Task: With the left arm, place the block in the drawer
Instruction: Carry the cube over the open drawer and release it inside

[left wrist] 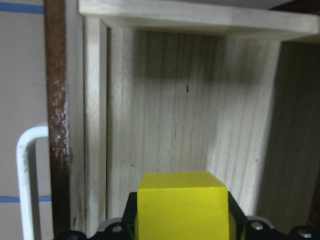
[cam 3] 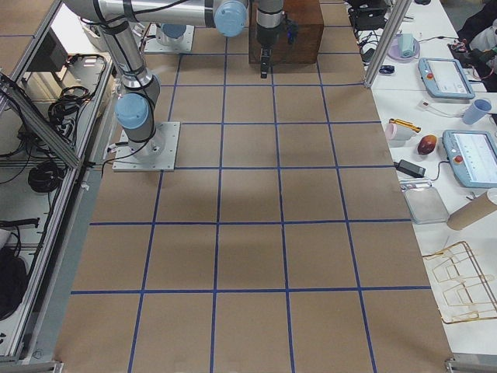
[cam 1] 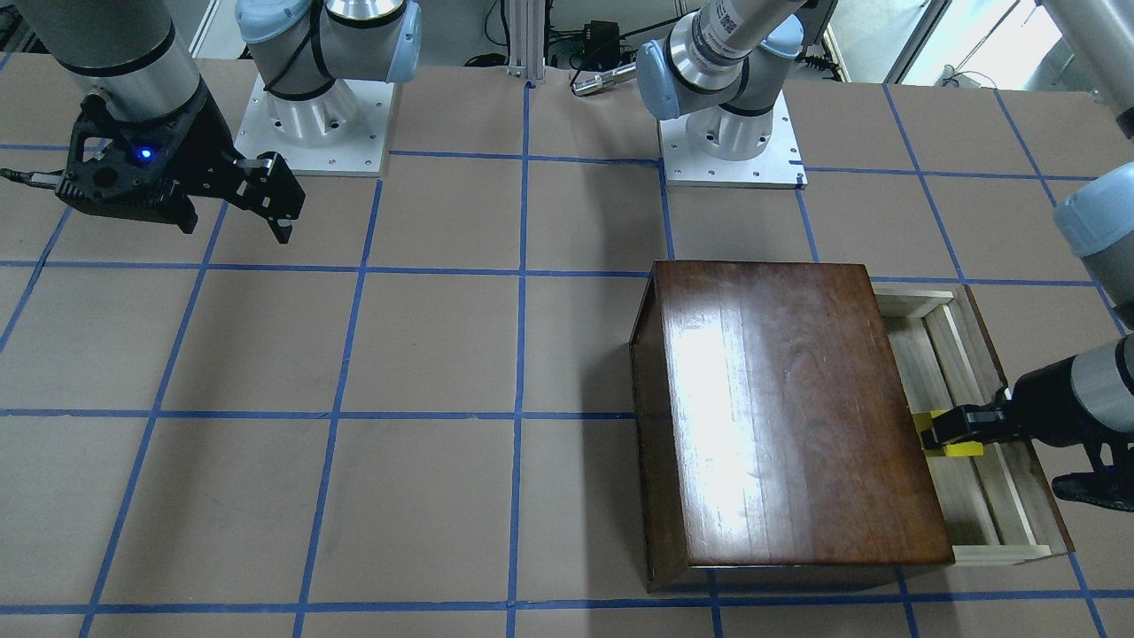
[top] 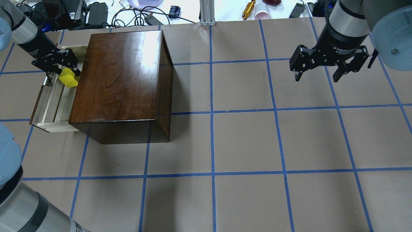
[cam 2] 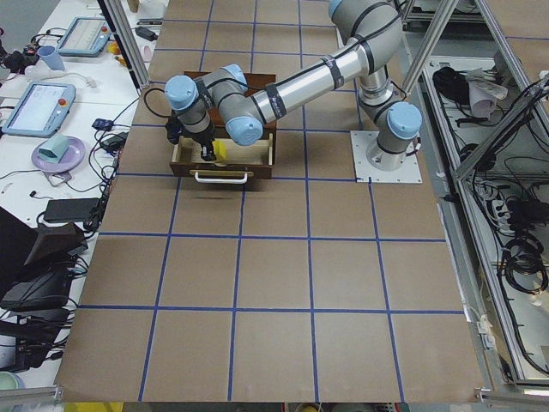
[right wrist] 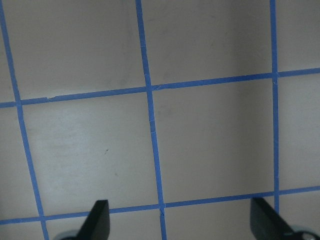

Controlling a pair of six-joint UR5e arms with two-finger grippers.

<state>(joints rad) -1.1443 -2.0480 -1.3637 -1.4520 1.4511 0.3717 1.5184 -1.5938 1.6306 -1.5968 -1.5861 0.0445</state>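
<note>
With left claw [top: 68, 72] clenched on the yellow block [top: 68, 80] over the open drawer [top: 53, 103], at the bench's [top: 244, 138] far left corner, lower close to the drawer floor, clear of the cabinet [top: 119, 74] front, before releasing gently. Leave right claw [top: 317, 77] spread, empty, parked.

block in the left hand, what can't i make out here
Left wrist view: the bottom edge cuts off the block's underside, so contact with the drawer floor is unclear.
Overhead view: the cabinet covers the drawer's inner end.
Front-facing view: the left hand covers most of the block.
Exterior right view: the cabinet hides both.
</note>
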